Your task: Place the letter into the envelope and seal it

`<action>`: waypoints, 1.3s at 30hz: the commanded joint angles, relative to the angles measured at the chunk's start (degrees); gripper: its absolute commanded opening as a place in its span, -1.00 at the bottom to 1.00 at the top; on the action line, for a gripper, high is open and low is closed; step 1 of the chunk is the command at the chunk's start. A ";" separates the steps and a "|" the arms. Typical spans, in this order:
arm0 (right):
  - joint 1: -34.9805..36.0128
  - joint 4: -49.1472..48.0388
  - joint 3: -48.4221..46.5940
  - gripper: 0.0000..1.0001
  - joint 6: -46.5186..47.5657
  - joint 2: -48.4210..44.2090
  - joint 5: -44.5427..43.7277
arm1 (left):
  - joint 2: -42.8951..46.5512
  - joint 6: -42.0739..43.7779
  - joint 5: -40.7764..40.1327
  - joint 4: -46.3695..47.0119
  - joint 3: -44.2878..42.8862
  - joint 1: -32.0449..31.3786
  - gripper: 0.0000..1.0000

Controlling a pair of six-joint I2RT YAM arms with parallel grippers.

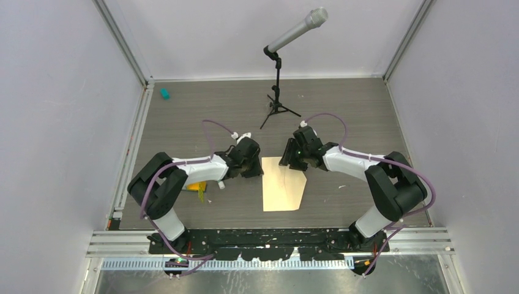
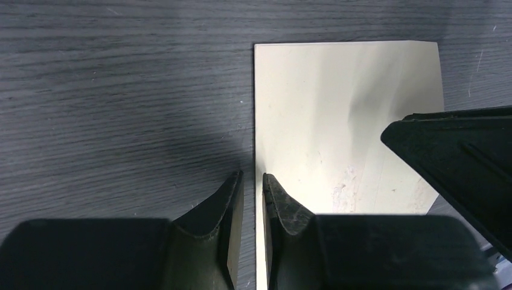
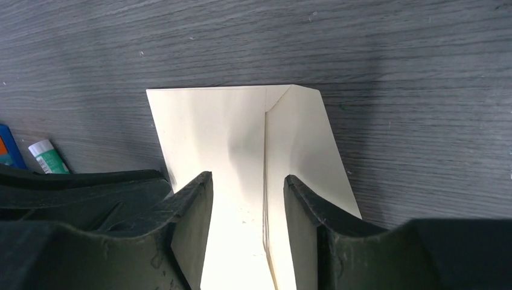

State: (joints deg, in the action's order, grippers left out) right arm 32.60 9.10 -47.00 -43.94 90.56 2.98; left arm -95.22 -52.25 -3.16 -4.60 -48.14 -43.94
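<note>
While I scan the dark grey wood-grain tabletop (image 1: 343, 110) from the left, a small teal object (image 1: 164, 93) sits far back by the wall. A yellow item (image 1: 197, 187) shows under my left arm. A white glue stick with a green label (image 3: 45, 156) lies on the table to the left of the paper.

The left gripper (image 2: 253, 178) stands over the left edge of the envelope (image 1: 283, 187), a pale cream-tan paper rectangle lying at mid-table between both arms. Its jaws are almost together with a slim gap, and the paper's edge runs into that gap. I cannot tell whether they pinch it.

A grey microphone on a black tripod stand (image 1: 278, 92) stands behind the envelope. A crease runs along the envelope, and the slant-cornered flap on its right side looks slightly raised. The right gripper (image 3: 247, 176) is over that crease, one finger on each side, jaws spread and holding nothing.
</note>
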 commanded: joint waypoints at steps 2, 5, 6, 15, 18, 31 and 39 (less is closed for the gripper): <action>-0.17 -1.74 -0.84 0.12 -1.81 0.29 0.49 | -2.42 1.20 0.46 -1.25 -1.24 0.26 -0.60; -0.15 -3.82 -0.36 0.17 -3.24 1.20 2.43 | -3.22 0.78 1.19 -0.57 -1.34 0.25 -0.61; -0.11 -4.63 -0.27 0.18 -4.01 1.59 3.12 | -3.41 0.56 1.36 -0.46 -1.34 0.26 -0.61; -0.12 -8.81 0.34 0.20 -8.47 4.37 6.80 | -4.60 -0.66 2.56 1.17 -1.34 0.22 -0.62; -0.08 -10.30 0.28 0.21 -8.58 4.29 6.90 | -4.46 -0.66 2.46 1.17 -1.10 0.19 -0.63; -0.18 2.94 -4.65 0.29 -4.07 -6.27 3.83 | 1.80 2.01 0.38 -2.58 -0.64 0.57 -0.52; -0.21 11.45 -4.63 0.32 -0.23 -13.03 -0.42 | 13.68 2.25 -5.57 -12.62 0.74 1.52 -0.33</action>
State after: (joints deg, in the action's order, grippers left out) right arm 32.14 15.03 -51.00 -46.98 81.32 5.56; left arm -89.32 -50.87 -3.14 -10.24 -48.05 -43.09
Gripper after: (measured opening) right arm 0.655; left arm 0.311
